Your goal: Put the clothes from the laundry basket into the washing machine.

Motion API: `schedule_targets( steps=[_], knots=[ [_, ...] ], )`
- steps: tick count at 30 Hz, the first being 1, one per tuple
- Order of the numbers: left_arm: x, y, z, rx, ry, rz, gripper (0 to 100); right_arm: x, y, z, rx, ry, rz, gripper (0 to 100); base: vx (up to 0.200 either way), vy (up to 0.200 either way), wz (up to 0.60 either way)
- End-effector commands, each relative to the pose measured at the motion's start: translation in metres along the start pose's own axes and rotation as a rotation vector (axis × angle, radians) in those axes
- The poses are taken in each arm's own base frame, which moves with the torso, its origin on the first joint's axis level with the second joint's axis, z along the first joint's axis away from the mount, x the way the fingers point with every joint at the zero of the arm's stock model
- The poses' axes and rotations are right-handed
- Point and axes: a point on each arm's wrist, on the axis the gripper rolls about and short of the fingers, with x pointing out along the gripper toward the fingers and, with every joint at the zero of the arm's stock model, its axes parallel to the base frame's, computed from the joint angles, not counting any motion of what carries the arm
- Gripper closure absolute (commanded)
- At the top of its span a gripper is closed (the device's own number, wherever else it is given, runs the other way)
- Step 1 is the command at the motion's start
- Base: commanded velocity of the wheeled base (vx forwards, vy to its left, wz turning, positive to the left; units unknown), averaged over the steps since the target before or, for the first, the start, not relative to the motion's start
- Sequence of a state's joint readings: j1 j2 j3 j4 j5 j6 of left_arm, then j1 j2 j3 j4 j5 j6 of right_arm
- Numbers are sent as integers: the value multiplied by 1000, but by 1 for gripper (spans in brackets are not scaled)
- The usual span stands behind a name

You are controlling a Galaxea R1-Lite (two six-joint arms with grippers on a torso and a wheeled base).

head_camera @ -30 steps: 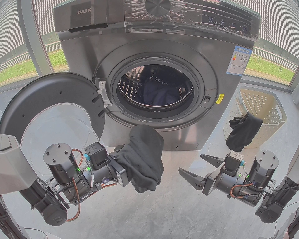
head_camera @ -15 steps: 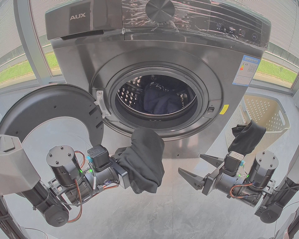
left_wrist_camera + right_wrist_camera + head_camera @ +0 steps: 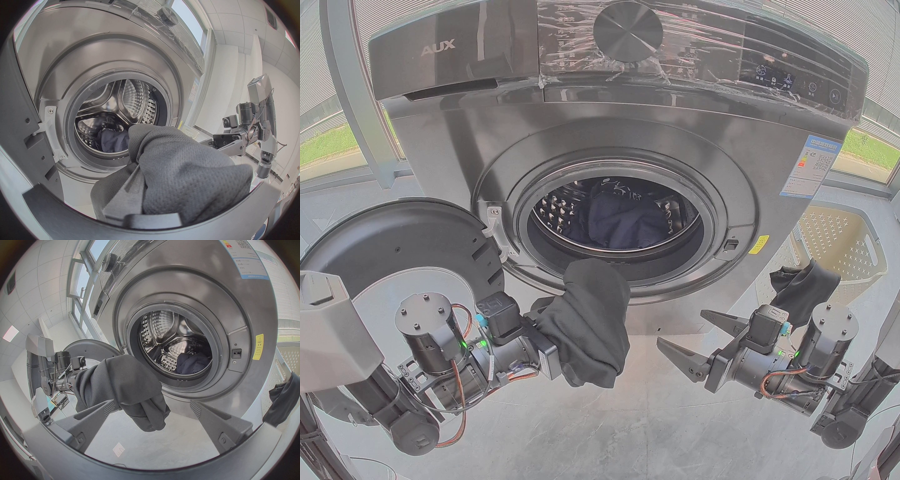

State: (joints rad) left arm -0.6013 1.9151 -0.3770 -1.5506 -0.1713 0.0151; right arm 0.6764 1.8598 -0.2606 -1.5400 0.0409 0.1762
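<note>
2 dark garments are outside the machine and 1 lies inside it. From where I stand, the large grey front-loading washing machine [image 3: 650, 125] has its round dark door [image 3: 394, 244] swung wide open on its left hinge. Down in the perforated steel drum [image 3: 556, 209] sits a crumpled navy-blue garment [image 3: 622, 222], low and toward the back.

Just in front of the lower rim of the porthole, the left gripper [image 3: 553, 347] is pinching a charcoal-grey knitted garment [image 3: 590, 319]. The cloth is bunched over its fingers and hangs down in a loose fold above the pale grey floor [image 3: 650, 425], with its top level with the bottom edge of the opening but not past it.

The right gripper [image 3: 682, 328] hangs empty at about the same height, well apart from the cloth, with its 2 black fingers spread wide and pointed toward the machine's lower front.

Beside the machine's right side stands a cream perforated plastic laundry basket [image 3: 831, 231]. A black garment [image 3: 803, 290] is draped over its near rim, hanging down the outside wall.
</note>
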Motion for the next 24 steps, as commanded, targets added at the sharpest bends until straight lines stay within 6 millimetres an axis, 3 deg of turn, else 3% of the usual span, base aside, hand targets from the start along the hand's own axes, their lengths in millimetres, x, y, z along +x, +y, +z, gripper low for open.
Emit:
schedule_targets(
  steps=[1, 9, 14, 24],
  knots=[
    [1, 0, -3, -1, 9, 1, 100, 1, 0, -1, 0, 4, 0, 0, 200, 0, 0],
    [2, 1, -3, 5, 9, 2, 100, 0, 0, -1, -1, 5, 0, 0, 200, 0, 0],
    [2, -1, -4, 2, 14, -5, 100, -11, 4, -10, -3, 56, 14, 0, 0, 0, 0],
    [3, -6, -5, 2, 17, -21, 100, -13, 7, -11, -7, 63, 25, 0, 0, 0, 0]
  ],
)
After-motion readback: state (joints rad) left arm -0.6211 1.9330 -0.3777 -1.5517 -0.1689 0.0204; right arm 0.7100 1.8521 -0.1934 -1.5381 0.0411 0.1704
